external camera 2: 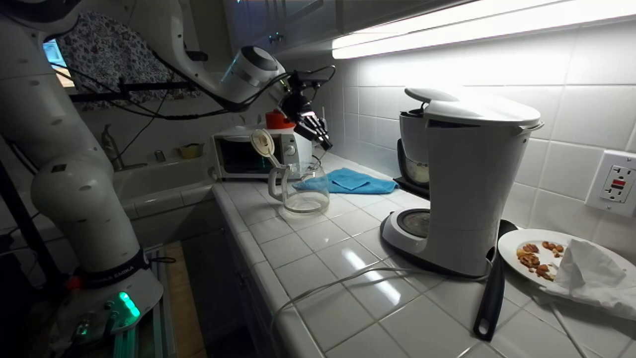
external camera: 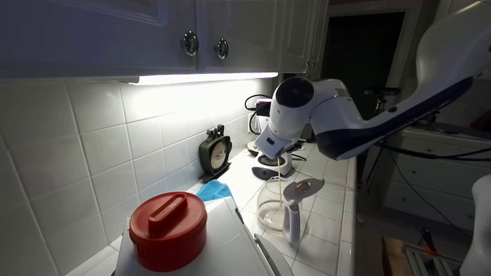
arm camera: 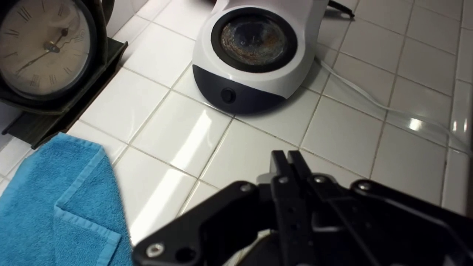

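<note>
"What's in the glass carafe (external camera 2: 308, 199)?"

"The lower part of a thin, wooden-looking stick (external camera: 279, 180). The jaws are pinched nearly flat together on its upper end; I can't tell whether its tip touches the bottom. The carafe stands on the worktop (external camera 2: 323, 236), hinged lid (external camera 2: 262, 142) flipped up."

"Other containers?"

"A plate (external camera 2: 509, 248) of nuts (external camera 2: 529, 259) with a crumpled napkin (external camera 2: 584, 273), and a round red canister (external camera: 168, 234), covered, contents hidden."

"Does the wrist view agree?"

"It leaves out the nuts, clear in an exterior view, and I can't make out the stick there. It does show Roman numerals (arm camera: 25, 14) on the clock (arm camera: 44, 55) and the stained warming plate (arm camera: 254, 38) of the coffee maker (external camera 2: 469, 194)."

"Textures?"

"Glossy square tiles (arm camera: 125, 104), a smooth white carafe handle (external camera: 292, 222), and a blue towel (arm camera: 81, 207) with a nubbly looped pile, its corner folded over. The canister has a raised bar (external camera: 168, 211) on top."
</note>
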